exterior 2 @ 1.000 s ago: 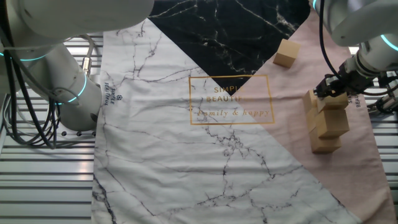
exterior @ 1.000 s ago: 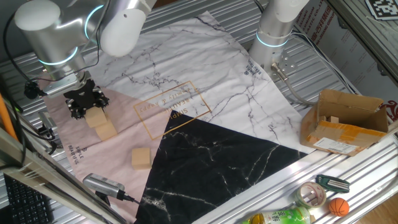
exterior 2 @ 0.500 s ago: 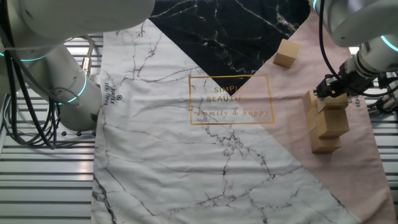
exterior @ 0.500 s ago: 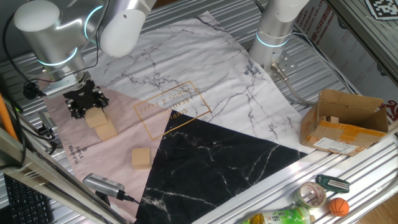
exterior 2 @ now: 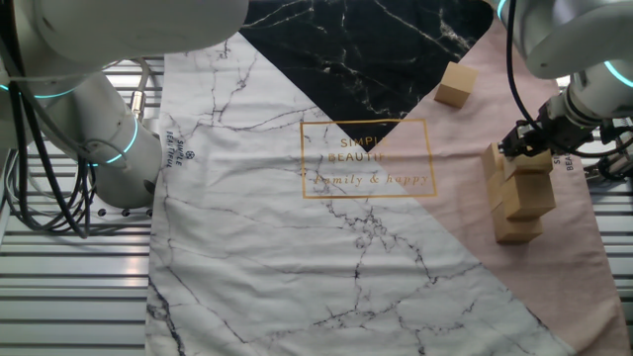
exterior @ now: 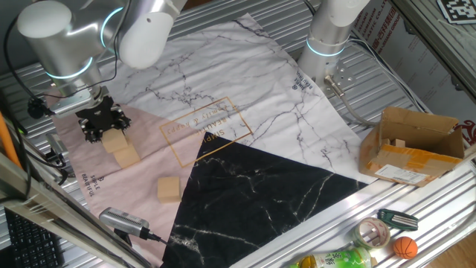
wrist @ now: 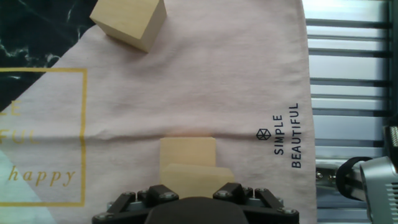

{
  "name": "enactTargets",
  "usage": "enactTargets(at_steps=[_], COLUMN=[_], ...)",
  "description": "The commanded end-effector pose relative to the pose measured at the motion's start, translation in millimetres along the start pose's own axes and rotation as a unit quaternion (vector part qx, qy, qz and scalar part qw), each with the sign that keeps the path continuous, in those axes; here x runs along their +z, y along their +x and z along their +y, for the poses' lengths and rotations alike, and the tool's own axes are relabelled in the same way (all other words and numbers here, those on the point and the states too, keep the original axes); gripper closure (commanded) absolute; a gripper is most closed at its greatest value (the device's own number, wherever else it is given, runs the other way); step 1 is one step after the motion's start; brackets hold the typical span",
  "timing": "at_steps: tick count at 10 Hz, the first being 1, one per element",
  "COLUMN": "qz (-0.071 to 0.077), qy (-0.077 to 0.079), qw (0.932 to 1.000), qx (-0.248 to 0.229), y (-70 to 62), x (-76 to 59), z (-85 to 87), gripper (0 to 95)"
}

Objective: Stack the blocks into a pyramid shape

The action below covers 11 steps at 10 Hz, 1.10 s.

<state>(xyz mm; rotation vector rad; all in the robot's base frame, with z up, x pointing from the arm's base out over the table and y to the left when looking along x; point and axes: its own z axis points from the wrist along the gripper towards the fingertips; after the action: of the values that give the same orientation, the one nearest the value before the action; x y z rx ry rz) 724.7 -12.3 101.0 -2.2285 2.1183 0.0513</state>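
The blocks (exterior 2: 518,194) stand as a partly built stack on the pink corner of the marbled cloth (exterior 2: 346,227), at the right edge of that fixed view, several cubes piled in tiers with the topmost directly under the tool (exterior 2: 527,141). In the other fixed view the same stack (exterior: 121,148) sits at the left of the cloth beneath the black tool (exterior: 103,122). One more loose block (exterior: 169,189) lies apart on the pink area, nearer the camera in that view, and it shows again at the top of the hand view (wrist: 129,22), well clear of the pile. Looking along the fingers, the top block (wrist: 198,181) lies right at the tool's mouth, overlapping a lower cube (wrist: 187,152) beyond it. Across the last second almost nothing has shifted: the stack, the loose block and the arm read the same in each fixed view, apart from a very slight change in the wrist's pose. That stillness suggests a placing or releasing pause, so the stack is probably gaining this cube, with the lone block left to fetch. Whether the tool grips the top block or has let it go, I cannot tell; the fingertips are hidden. A cardboard box (exterior: 413,145) sits far off on the tabletop's right side.
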Motion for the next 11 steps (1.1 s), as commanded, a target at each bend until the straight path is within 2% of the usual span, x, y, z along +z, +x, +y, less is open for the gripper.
enactTargets(at_steps=[1, 11], qz=[0.0, -0.003], qy=[0.0, -0.001], qw=[1.0, 1.0], qx=[-0.003, 0.001], y=[0.1, 3.1], x=[1.1, 4.7], z=[0.0, 5.7], gripper=[95.0, 95.0])
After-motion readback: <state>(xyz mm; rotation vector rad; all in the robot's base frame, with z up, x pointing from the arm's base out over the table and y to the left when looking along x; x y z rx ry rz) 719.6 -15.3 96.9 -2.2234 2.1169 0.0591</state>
